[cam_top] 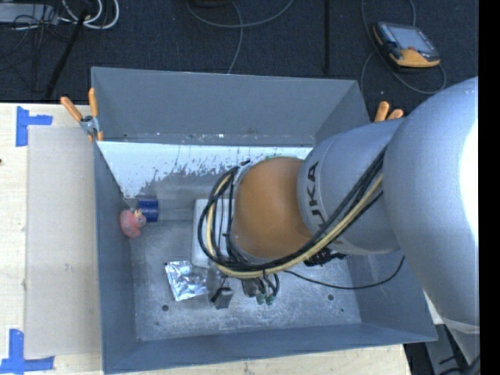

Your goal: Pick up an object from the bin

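Low in the middle of the bin, beneath the orange wrist cover, you will find the claw. Only dark pieces of it stick out past the cover's lower edge, close to the bin floor, so you cannot tell how far open it is or whether it has hold of anything.

Just to its left lies a crumpled silver foil wad, flat on the floor toward the near side. Its right edge comes up against the dark parts of the claw, but you cannot tell whether they touch. This is the thing nearest the claw.

Black and yellow cables loop around the left side of the cover, and behind them a pale flat piece lies on the floor, partly hidden by the wrist.

Farther left, well apart from the claw and near the left wall, a pink round thing sits just beside a small blue cylinder, the two close enough to seem touching.

The grey arm reaches in over the right rim of the bin and covers much of the floor on that side.
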### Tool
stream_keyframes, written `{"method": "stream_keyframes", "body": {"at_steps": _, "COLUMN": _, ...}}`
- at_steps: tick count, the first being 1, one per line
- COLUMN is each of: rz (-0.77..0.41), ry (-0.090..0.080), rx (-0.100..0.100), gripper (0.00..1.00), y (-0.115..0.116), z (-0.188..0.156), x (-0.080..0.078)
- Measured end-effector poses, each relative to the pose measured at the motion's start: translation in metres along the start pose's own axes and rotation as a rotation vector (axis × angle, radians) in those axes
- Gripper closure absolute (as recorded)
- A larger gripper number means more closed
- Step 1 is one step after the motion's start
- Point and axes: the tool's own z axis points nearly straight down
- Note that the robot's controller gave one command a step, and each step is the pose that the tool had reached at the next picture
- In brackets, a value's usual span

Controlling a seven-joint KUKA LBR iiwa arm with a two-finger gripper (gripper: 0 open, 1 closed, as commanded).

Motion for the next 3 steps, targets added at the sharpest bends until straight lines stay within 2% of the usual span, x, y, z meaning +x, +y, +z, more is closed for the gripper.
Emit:
{"method": "stream_keyframes", "body": {"at_steps": 1, "rz": -0.081, "ry": -0.012, "rx": 0.000, "gripper": 1.00, "y": -0.018, "z": -0.127, "x": -0.079}}
{"method": "stream_keyframes", "body": {"at_steps": 2, "rz": -0.176, "ry": -0.007, "rx": -0.001, "gripper": 1.00, "y": -0.007, "z": -0.185, "x": -0.075}}
{"method": "stream_keyframes", "body": {"at_steps": 3, "rz": 0.037, "ry": 0.008, "rx": 0.001, "gripper": 1.00, "y": -0.047, "z": -0.071, "x": -0.053}}
